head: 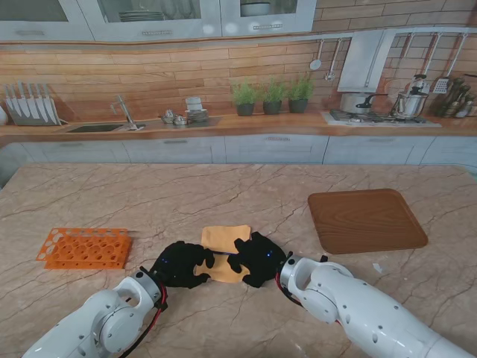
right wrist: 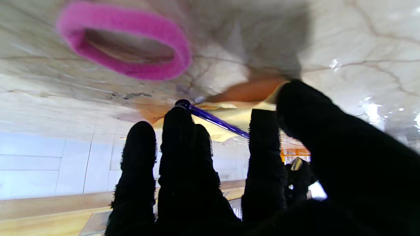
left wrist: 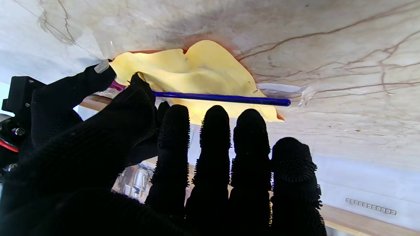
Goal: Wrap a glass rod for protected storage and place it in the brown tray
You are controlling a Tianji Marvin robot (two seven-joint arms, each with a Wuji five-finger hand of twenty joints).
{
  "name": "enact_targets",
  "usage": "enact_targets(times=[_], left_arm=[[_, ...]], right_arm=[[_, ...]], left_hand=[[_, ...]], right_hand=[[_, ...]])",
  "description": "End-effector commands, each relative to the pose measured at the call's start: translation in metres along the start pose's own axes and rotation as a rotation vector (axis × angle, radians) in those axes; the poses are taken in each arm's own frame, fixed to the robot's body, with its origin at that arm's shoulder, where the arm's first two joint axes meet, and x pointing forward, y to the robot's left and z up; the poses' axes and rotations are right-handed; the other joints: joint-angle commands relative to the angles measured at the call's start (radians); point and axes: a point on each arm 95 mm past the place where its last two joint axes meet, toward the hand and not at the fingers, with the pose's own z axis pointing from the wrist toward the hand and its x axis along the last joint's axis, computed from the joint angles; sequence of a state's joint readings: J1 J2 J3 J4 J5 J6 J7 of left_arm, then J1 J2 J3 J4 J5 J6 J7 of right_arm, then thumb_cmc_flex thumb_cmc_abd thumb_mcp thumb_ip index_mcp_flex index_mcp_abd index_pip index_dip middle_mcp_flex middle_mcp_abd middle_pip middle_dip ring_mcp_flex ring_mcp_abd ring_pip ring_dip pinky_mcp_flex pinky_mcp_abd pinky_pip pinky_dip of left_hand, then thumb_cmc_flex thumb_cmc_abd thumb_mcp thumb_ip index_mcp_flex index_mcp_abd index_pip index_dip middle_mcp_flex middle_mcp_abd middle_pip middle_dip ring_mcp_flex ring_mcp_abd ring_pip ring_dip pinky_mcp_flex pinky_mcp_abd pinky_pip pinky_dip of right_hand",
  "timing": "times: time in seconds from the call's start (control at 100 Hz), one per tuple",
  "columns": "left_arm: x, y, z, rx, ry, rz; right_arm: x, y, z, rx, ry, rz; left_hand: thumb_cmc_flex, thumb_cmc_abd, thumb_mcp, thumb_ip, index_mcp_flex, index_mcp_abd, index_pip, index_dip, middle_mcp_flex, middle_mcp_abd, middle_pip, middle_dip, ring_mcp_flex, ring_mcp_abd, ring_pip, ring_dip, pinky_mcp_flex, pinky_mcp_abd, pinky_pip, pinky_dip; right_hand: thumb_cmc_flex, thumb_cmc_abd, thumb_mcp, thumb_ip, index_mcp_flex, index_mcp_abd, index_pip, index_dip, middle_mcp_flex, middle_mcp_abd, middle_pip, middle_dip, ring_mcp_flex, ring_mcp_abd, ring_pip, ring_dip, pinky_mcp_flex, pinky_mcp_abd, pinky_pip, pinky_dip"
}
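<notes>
My left hand (head: 179,262) sits palm down at the near left edge of the yellow cloth (head: 224,242). In the left wrist view its thumb (left wrist: 137,91) presses a raised fold of the cloth (left wrist: 193,72), while the four fingers (left wrist: 213,131) stretch out straight and slightly apart; I cannot tell whether the thumb truly pinches the cloth against a finger. My right hand (head: 257,258) rests at the near right edge of the same cloth, its thumb (right wrist: 305,108) down on the fabric and its fingers (right wrist: 180,131) extended over it; whether it has a real hold I cannot tell either. The blue glass rod (left wrist: 223,98) lies across the cloth between my two hands, one end poking past the cloth's edge in the left wrist view and the other end (right wrist: 183,104) showing by my right fingertips. A pink band (right wrist: 124,49) lies on the table (head: 238,194) under my right hand. The brown tray (head: 365,219) sits well apart on my right, farther from me. An orange rack (head: 83,248) lies to my left.
</notes>
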State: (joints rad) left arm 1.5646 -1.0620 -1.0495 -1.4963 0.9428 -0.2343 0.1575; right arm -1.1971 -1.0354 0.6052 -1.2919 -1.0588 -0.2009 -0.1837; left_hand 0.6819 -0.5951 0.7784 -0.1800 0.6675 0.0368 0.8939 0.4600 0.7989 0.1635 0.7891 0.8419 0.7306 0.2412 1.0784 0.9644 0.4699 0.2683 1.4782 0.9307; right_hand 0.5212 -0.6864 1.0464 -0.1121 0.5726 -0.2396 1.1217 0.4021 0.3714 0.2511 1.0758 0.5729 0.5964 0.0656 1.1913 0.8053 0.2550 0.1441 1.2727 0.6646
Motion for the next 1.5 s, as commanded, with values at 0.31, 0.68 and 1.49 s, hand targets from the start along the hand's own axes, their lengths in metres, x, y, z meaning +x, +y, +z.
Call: enact_targets(times=[0.31,0.68,1.49], left_arm=[[0.000,0.001,0.002,0.010,0.001,-0.018],[-0.002,-0.005,0.005,0.031,0.002,-0.019],[-0.006,-0.015,0.023,-0.020,-0.002,-0.058]], right_arm=[[0.004,-0.021,0.003,0.042,0.031,0.005],[0.001,-0.006,0.007,-0.021,0.000,0.063],[-0.017,0.015,0.021,-0.078,-0.123,0.229]], left_hand=[[0.018,-0.017,-0.024,-0.022,0.009,-0.003,0.025,-0.015,0.021,-0.007,0.016,0.008,0.022,0.001,0.022,0.006,0.010,0.009,0.049,-0.003],[0.010,0.015,-0.039,-0.017,0.002,0.005,0.001,-0.022,0.001,0.020,-0.013,-0.004,0.009,0.004,0.012,0.002,-0.003,0.008,0.041,-0.009],[-0.236,0.110,-0.198,0.085,0.023,0.085,-0.211,0.013,-0.067,0.053,-0.111,-0.026,-0.082,0.047,-0.063,0.019,-0.114,0.040,-0.043,0.035]], right_hand=[[0.047,-0.032,0.054,0.036,0.221,-0.061,-0.003,-0.109,0.077,-0.030,0.026,-0.006,0.039,0.003,0.053,0.015,0.019,-0.008,0.066,-0.015],[0.039,0.026,0.015,0.048,0.176,-0.146,0.005,-0.055,0.061,-0.017,0.038,-0.002,0.031,-0.002,0.054,0.018,0.007,-0.016,0.069,-0.015],[0.043,0.040,0.014,0.050,0.165,-0.130,0.008,-0.036,0.053,-0.014,0.029,-0.008,0.015,0.006,0.038,0.014,-0.002,-0.012,0.060,-0.019]])
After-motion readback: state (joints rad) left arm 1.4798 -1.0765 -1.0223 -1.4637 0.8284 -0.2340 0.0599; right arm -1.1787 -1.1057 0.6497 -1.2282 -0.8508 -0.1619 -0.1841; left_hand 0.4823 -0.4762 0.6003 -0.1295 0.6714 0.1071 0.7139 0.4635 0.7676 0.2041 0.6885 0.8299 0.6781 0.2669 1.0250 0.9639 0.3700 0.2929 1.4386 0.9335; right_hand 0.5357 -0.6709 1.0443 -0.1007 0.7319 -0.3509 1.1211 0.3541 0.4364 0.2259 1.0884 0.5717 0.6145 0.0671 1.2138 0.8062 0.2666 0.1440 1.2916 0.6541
